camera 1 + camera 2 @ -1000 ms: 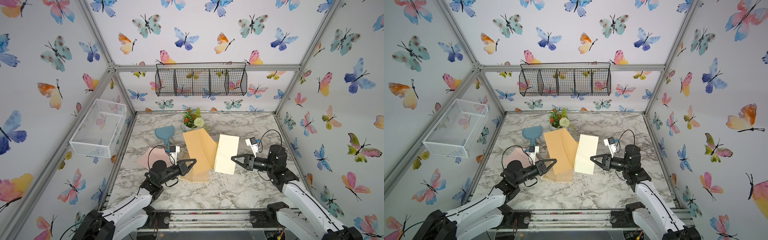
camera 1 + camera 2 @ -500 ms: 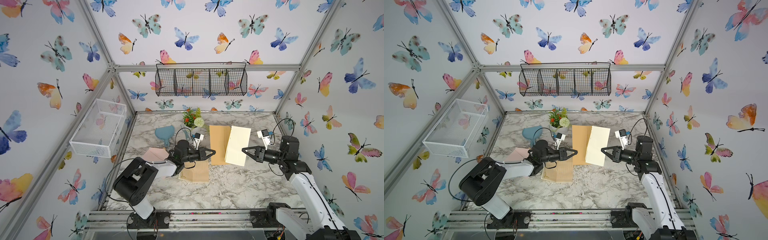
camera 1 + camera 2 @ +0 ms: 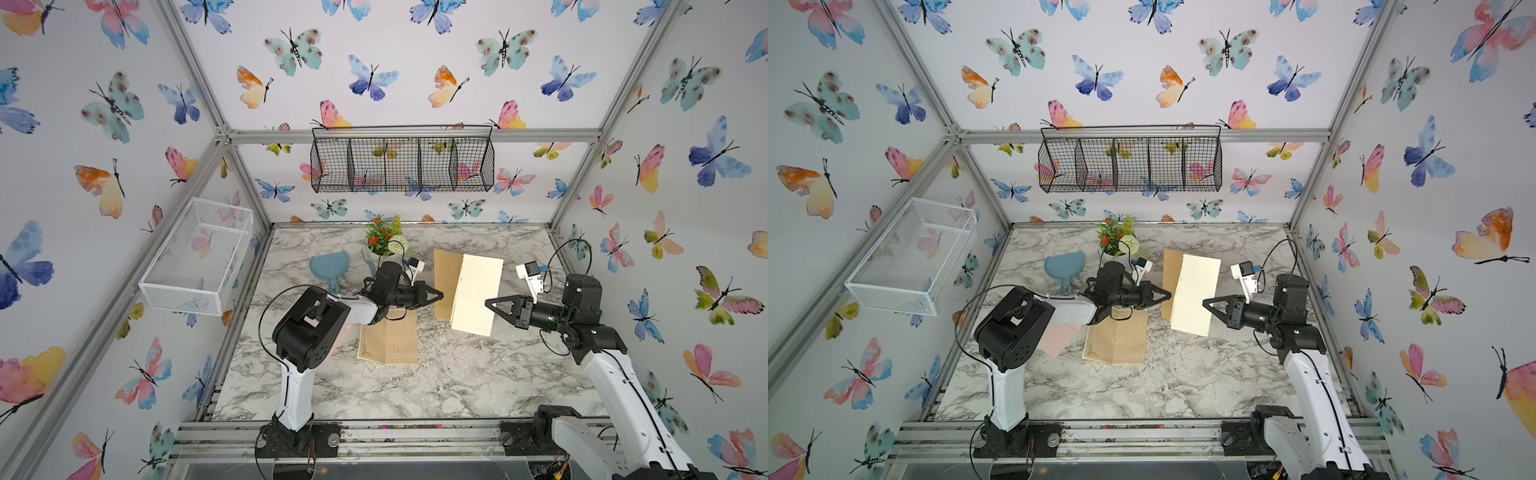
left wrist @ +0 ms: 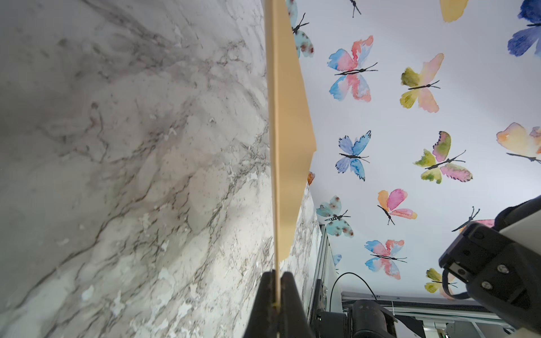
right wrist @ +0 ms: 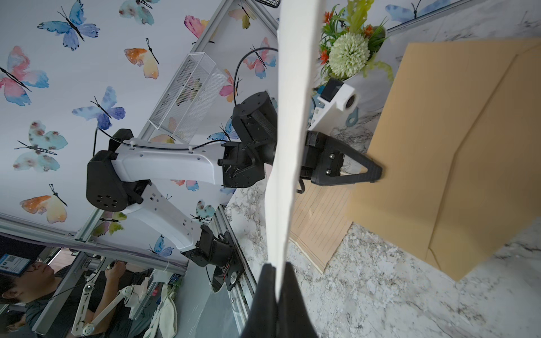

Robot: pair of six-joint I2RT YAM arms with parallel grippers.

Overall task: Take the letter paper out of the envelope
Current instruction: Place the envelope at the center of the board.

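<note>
Above the worktop's (image 3: 415, 386) far half, the left gripper (image 3: 440, 295) clamps the envelope (image 3: 446, 270) and the right gripper (image 3: 488, 300) clamps the letter paper (image 3: 478, 291) (fully outside it).

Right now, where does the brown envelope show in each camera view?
Top view: envelope mid-table, between the left tool and the letter paper.
Top view: same place, beside the paper.
Left wrist: edge-on, rising from the shut tool tips.
Right wrist: broad brown face, pinched by the left tool.
Shared landmark: marble tabletop.
</note>
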